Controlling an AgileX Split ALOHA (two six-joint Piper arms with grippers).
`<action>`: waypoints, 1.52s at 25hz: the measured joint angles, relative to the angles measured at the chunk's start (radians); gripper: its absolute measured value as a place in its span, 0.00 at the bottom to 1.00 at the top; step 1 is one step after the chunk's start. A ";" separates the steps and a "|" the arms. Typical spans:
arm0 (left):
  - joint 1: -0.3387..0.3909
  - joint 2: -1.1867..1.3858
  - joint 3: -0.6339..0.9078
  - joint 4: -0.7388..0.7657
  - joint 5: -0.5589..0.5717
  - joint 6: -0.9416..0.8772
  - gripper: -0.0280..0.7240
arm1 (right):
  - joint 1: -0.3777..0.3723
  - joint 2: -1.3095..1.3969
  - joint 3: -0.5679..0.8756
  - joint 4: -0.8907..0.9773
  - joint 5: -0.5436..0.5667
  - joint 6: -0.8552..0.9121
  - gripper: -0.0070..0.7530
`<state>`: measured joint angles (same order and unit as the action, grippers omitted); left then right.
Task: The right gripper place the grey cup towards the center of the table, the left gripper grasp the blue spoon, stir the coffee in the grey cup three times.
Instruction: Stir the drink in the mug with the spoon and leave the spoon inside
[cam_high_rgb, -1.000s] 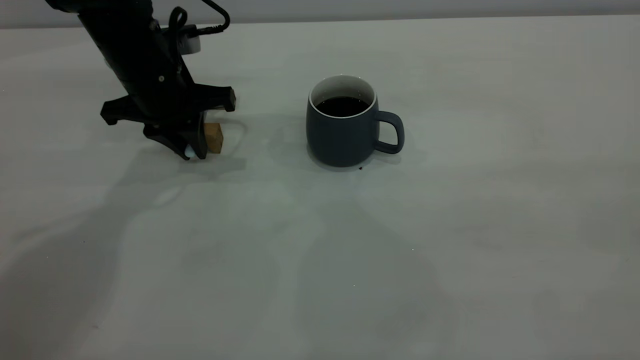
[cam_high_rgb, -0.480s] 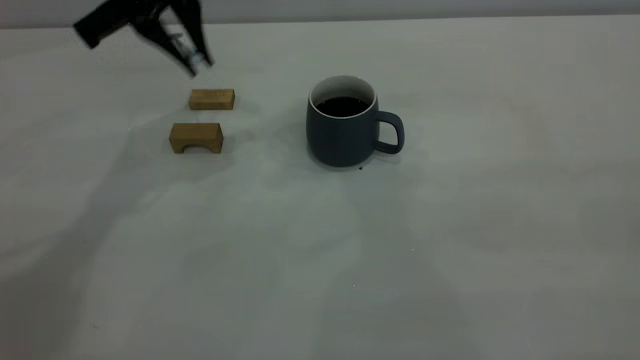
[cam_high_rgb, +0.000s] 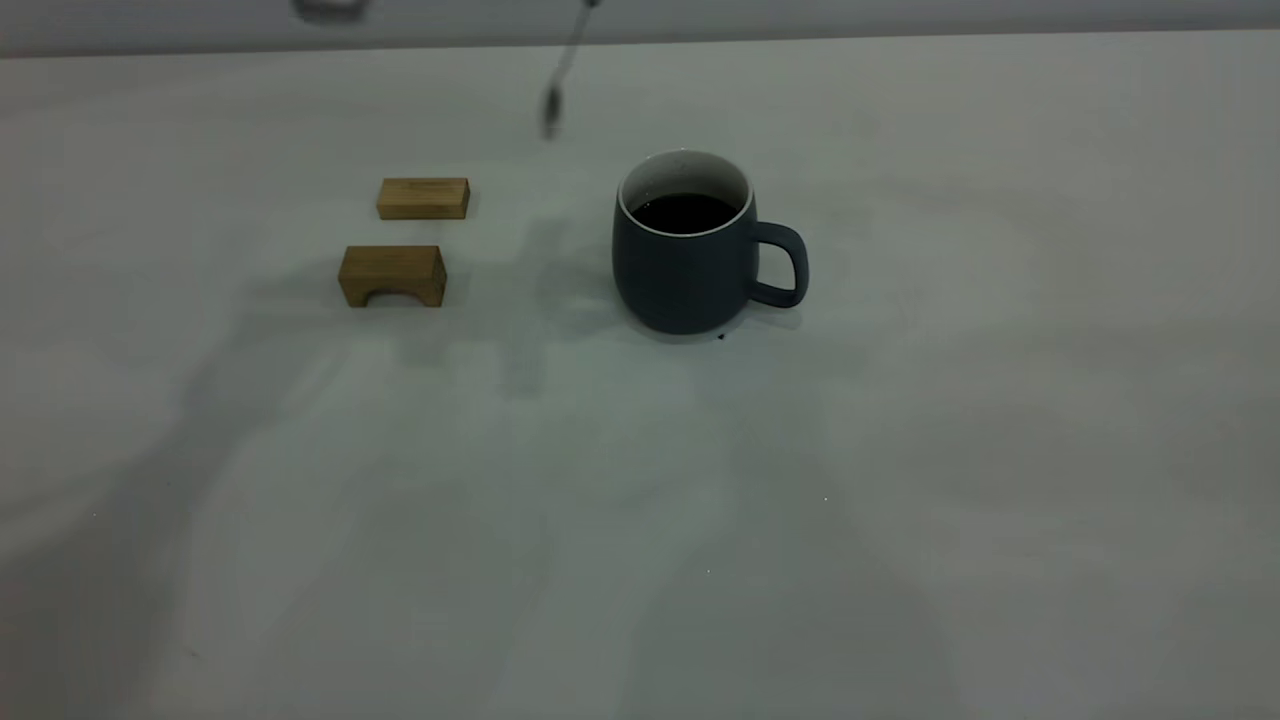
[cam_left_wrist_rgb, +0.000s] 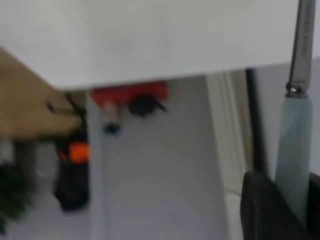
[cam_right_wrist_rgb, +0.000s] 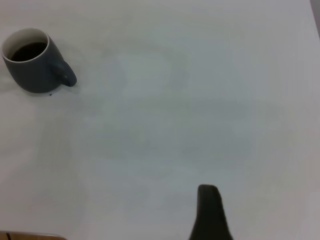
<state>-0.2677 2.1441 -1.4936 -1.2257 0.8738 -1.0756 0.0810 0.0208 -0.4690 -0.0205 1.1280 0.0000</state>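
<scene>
The grey cup stands upright near the middle of the table, handle to the right, with dark coffee inside. The blue spoon hangs blurred in the air, up and to the left of the cup, its metal bowl pointing down. In the left wrist view my left gripper is shut on the spoon's pale blue handle; the gripper itself is above the exterior view's top edge. My right gripper shows only as one black tip, far from the cup.
Two brown wooden blocks lie left of the cup: a flat one behind and an arch-shaped one in front. A tiny dark speck sits at the cup's base. Bare table stretches in front and to the right.
My left gripper lifted from the wooden blocks with the spoon, rose out of the exterior view and carried the spoon right, towards the cup. The cup has not moved.
</scene>
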 joint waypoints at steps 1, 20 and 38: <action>-0.002 0.019 0.000 -0.045 -0.001 -0.002 0.26 | 0.000 0.000 0.000 0.000 0.000 0.000 0.79; -0.021 0.277 0.000 -0.497 -0.082 0.156 0.26 | 0.000 0.000 0.000 0.000 0.000 0.000 0.79; -0.022 0.308 0.000 -0.505 -0.016 0.507 0.26 | 0.000 0.000 0.000 0.000 0.000 0.000 0.79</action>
<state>-0.2902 2.4517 -1.4936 -1.7305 0.8582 -0.5690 0.0810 0.0208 -0.4690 -0.0205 1.1280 0.0000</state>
